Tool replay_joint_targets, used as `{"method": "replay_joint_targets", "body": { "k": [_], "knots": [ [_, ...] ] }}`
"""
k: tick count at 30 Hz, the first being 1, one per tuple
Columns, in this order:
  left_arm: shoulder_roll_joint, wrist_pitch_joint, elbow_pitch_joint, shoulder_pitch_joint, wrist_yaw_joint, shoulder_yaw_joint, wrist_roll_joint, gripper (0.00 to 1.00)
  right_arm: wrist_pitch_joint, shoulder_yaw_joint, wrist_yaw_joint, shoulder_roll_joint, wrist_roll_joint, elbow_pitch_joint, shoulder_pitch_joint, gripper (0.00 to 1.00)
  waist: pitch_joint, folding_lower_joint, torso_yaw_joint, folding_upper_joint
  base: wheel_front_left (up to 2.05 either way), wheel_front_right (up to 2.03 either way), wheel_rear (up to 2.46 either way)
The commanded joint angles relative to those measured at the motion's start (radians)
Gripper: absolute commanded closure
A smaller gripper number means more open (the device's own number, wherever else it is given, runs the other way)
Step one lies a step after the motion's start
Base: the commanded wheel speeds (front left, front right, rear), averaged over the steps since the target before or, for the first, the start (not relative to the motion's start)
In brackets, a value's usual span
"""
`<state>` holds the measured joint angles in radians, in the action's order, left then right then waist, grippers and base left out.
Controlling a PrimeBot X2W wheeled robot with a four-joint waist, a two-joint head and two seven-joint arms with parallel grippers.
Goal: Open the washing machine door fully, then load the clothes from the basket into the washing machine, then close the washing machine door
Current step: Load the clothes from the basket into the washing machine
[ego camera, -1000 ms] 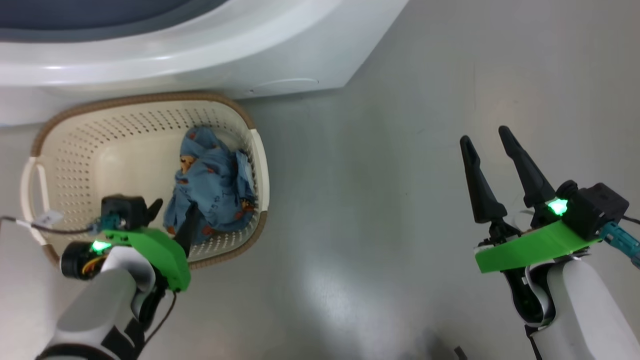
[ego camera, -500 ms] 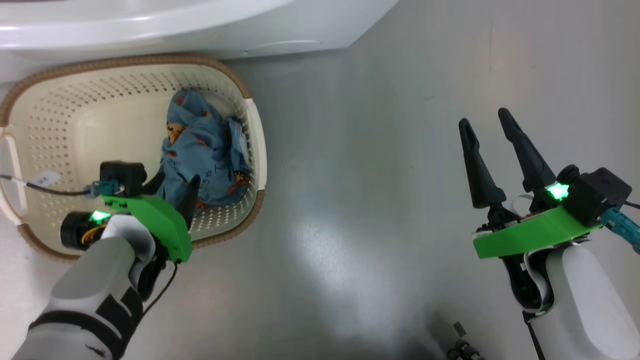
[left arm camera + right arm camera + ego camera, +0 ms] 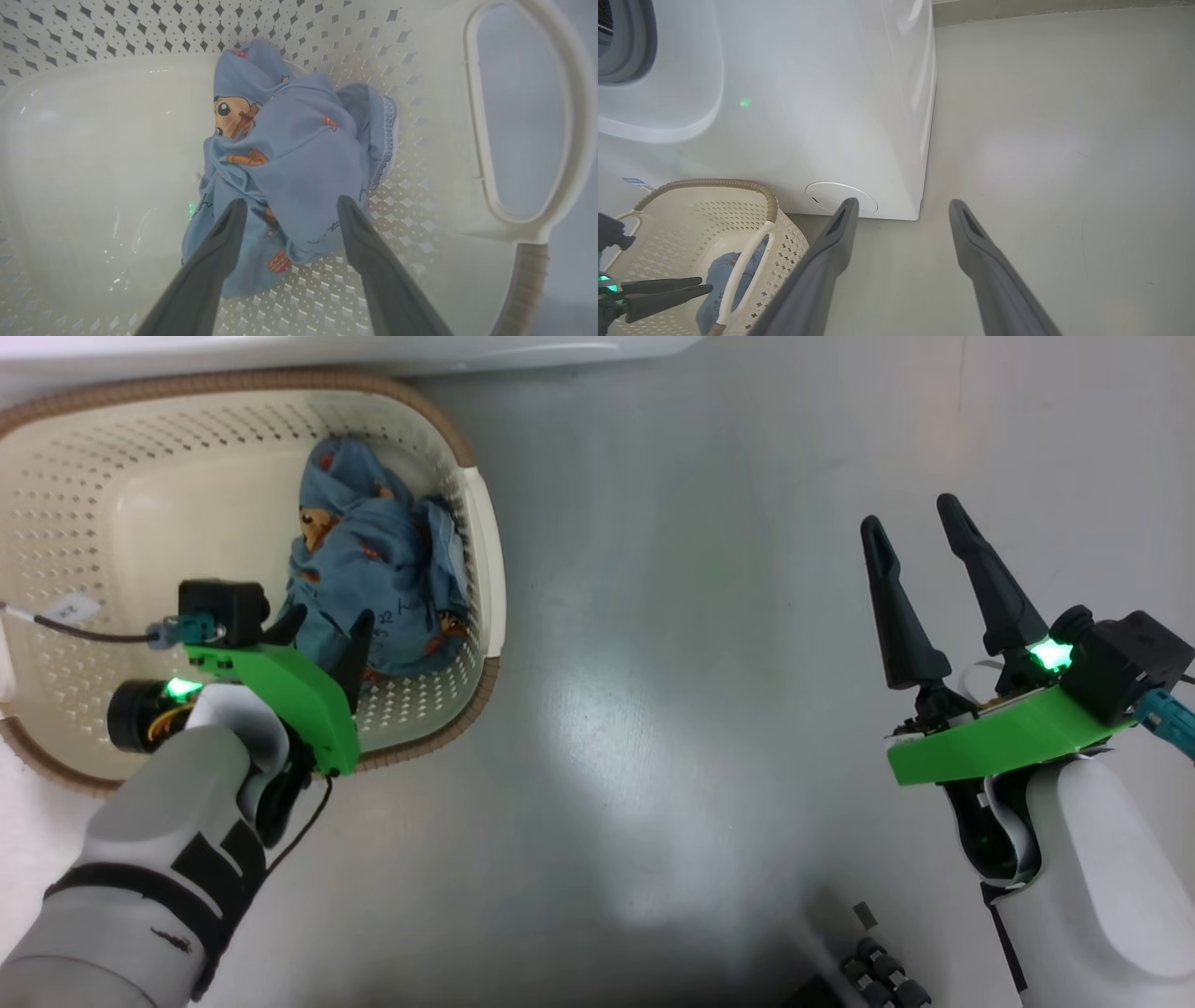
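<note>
The head camera has tipped down onto the basket. The left gripper, fingers apart, is poised over the cartoon-print clothes (nothing pinched yet). The right gripper waits, likewise apart.

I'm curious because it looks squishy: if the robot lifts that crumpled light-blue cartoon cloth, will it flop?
Probably floppy: the crumpled light-blue cartoon-print cloth lies in soft folds, so it should droop. Likely light, since it looks thin. Its edge leans on the cream perforated plastic basket and might drag.
</note>
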<state>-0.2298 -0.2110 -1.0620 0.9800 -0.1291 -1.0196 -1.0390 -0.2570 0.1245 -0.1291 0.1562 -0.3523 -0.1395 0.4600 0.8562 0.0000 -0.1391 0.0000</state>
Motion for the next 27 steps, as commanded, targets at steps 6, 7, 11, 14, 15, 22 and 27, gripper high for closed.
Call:
{"method": "replay_joint_targets", "body": {
  "k": [6,7,11,14,15,22,27],
  "knots": [
    [-0.040,-0.008,-0.009,0.031,-0.002,-0.033,-0.052,0.00,-0.005,0.028,-0.002,0.008,0.012,0.026,-0.008,0.00,0.033,0.0000,0.000,0.0000,0.00,0.00,0.00],
    [-0.040,-0.009,-0.011,0.035,-0.002,-0.040,-0.059,0.00,-0.005,0.029,-0.002,0.009,0.012,0.026,-0.007,0.00,0.036,0.0000,-0.001,0.0000,0.00,0.00,0.00],
    [-0.044,-0.008,-0.017,0.049,-0.002,-0.065,-0.089,0.00,-0.005,0.033,-0.002,0.010,0.012,0.030,-0.002,0.00,0.045,0.0000,-0.006,0.0000,0.00,0.00,0.00],
    [-0.048,-0.006,-0.018,0.057,-0.002,-0.084,-0.110,0.00,-0.005,0.036,-0.002,0.010,0.013,0.030,-0.001,0.00,0.048,0.0000,-0.011,0.0000,0.00,0.00,0.00],
    [-0.050,-0.004,-0.017,0.059,-0.002,-0.090,-0.118,0.00,-0.005,0.038,-0.002,0.010,0.013,0.030,-0.002,0.00,0.050,0.0000,-0.012,0.0000,0.00,0.00,0.00],
    [-0.064,0.002,-0.004,0.071,-0.002,-0.134,-0.166,1.00,-0.005,0.040,-0.002,0.012,0.014,0.033,-0.004,0.00,0.053,0.0000,-0.019,0.0000,0.00,0.00,0.00],
    [-0.071,-0.004,0.003,0.074,-0.002,-0.158,-0.201,1.00,-0.005,0.040,-0.002,0.011,0.017,0.029,-0.004,0.00,0.046,0.0000,-0.021,0.0000,0.00,0.00,0.00]
  ]
}}
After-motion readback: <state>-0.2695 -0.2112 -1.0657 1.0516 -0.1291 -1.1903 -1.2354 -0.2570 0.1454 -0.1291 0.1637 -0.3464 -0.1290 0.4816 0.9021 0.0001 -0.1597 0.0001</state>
